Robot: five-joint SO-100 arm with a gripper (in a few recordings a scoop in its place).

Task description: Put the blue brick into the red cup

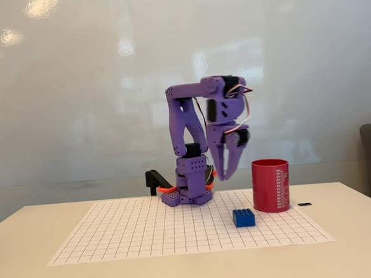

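End effector [228, 172], fingers shut and empty, hangs above-left of blue brick [244, 217] beside red cup [271, 185].

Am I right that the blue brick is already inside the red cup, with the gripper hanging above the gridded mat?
Not quite. In the fixed view the blue brick sits on the gridded mat, just left of the red cup and in front of it, not inside. The rest holds: the gripper hangs above the mat, holding nothing.
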